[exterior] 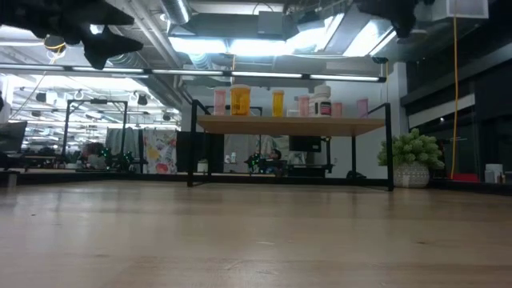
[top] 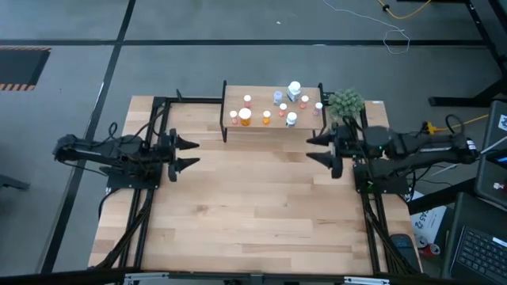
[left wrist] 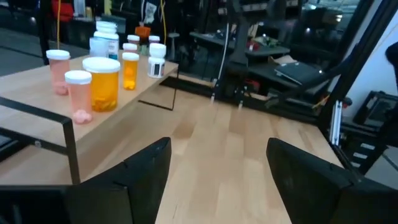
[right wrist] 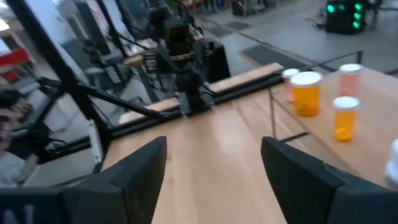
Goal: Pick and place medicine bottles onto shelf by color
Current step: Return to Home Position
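While the left claw (top: 193, 153) and right claw (top: 310, 150) hang open, empty, mid-frame, a stray swing could clip the shelf (top: 265, 93), toppling medicine bottles (top: 245, 117).

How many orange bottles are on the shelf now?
2 clearly orange: the big orange bottle toward the shelf's left end, the small orange bottle just right of it. More may be hidden.

Robotics lab: ceiling pipes (exterior: 264, 74), floor cables (top: 398, 37)
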Robot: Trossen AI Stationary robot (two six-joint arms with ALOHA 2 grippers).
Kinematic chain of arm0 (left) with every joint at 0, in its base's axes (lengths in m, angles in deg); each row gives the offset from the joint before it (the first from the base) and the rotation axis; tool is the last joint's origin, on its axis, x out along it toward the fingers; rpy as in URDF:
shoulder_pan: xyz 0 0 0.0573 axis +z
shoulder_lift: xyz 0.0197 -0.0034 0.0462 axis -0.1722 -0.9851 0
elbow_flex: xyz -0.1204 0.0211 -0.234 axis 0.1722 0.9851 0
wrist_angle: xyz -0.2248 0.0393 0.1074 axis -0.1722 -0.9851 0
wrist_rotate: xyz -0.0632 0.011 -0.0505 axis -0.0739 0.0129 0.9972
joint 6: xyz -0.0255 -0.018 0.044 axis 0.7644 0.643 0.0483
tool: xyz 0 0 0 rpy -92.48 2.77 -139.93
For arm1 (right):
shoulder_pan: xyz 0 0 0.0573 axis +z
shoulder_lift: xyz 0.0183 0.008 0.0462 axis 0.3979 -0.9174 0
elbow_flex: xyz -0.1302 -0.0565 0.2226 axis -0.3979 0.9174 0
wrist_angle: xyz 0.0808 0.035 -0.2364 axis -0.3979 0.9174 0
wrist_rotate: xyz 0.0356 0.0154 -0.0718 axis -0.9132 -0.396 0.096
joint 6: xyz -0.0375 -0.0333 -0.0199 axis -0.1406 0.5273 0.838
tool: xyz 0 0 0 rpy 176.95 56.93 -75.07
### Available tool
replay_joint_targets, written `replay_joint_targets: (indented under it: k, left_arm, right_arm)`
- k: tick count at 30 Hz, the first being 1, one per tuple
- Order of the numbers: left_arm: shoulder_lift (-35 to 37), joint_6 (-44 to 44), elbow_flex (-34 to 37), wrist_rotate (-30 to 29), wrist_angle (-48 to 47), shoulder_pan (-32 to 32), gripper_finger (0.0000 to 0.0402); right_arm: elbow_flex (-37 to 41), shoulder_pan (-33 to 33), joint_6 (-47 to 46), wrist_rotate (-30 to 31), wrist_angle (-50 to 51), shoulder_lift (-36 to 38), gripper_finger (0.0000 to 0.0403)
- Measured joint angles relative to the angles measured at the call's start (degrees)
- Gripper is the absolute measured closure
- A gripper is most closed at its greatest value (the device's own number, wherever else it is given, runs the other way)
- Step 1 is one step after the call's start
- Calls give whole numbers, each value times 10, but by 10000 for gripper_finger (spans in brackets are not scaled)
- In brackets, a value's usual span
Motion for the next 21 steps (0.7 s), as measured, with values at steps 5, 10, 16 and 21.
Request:
replay_joint_targets:
  k: [5,10,16,21]
  left_arm:
    - [27,4,30,1,6,0,140]
    - [36,-12,72,15,74,0,140]
    - [36,-20,102,10,113,0,140]
    - [36,-11,128,10,140,0,140]
  right_arm:
    - [93,21,-11,16,-81,43,139]
    - [149,38,-41,53,-107,55,139]
    - [172,52,-56,106,-113,55,139]
    - [187,61,-68,120,-118,55,139]
